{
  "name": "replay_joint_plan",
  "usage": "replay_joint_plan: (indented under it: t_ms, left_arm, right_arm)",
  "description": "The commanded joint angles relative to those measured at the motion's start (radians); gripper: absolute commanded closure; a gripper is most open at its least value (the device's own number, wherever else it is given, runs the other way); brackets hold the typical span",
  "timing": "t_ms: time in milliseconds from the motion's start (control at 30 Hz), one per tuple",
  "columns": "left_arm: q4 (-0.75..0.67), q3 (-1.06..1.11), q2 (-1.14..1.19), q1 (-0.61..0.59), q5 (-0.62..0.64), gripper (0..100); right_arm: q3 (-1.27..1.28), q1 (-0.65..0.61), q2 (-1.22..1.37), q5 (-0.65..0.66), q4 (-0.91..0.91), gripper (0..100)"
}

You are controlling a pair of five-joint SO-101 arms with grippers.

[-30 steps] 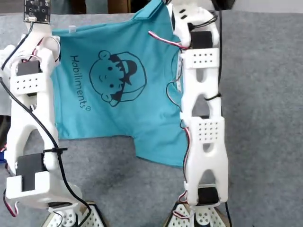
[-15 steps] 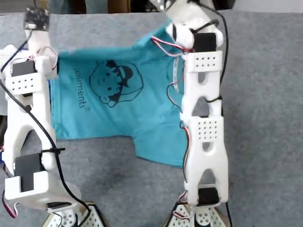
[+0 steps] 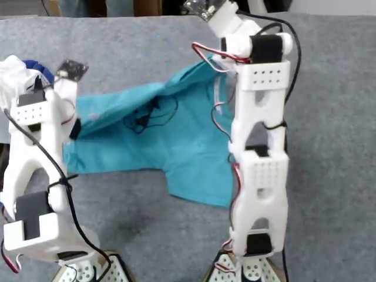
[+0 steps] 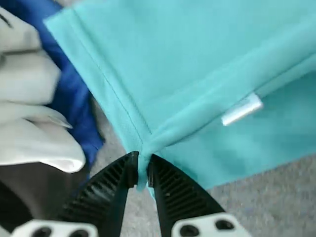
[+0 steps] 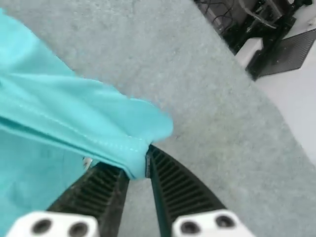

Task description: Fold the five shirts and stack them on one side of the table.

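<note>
At 9 o'clock on the table: left gripper clenched on hem of teal shirt. Right gripper at 12 o'clock, pinching the shirt's far edge. Far half raised, near half flat mid-table. White and blue folded shirts at 10 o'clock from left gripper.

The overhead camera looks down on the table; both wrist cameras (close-up) share the shirt.

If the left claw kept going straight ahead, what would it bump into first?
The left gripper would likely meet more of the teal shirt it pinches; the blue shirt lies aside.
</note>
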Motion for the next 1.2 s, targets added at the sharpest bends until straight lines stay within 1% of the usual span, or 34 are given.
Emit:
replay_joint_plan:
  t_ms: [0,100,267,433,533,700,800,900,1167]
  left_arm:
    - [0.008,0.028,-0.017,-0.036,-0.054,97]
    - [0.008,0.036,-0.008,-0.061,-0.077,97]
    - [0.002,0.050,-0.006,-0.070,-0.112,97]
    - [-0.121,0.163,-0.006,-0.068,-0.126,97]
    - [-0.138,0.206,-0.006,-0.059,-0.127,97]
    - [-0.138,0.220,-0.006,-0.058,-0.132,97]
    - [-0.132,0.220,-0.006,-0.062,-0.173,97]
    - [-0.132,0.222,-0.006,-0.065,-0.184,97]
    - [-0.132,0.222,-0.006,-0.064,-0.196,97]
  right_arm:
    - [0.331,-0.048,-0.225,0.005,0.003,98.5]
    - [0.588,-0.072,-0.358,0.026,-0.018,98.5]
    - [0.977,-0.072,-0.549,0.026,-0.157,98.5]
    - [1.365,-0.074,-0.740,0.026,-0.322,98.5]
    - [1.583,-0.074,-0.866,0.028,-0.404,98.5]
    - [1.888,-0.091,-1.076,0.057,-0.473,98.5]
    - [2.043,-0.127,-1.193,0.063,-0.480,98.5]
    - [2.158,-0.158,-1.307,0.058,-0.486,98.5]
    - [2.295,-0.160,-1.518,0.061,-0.423,98.5]
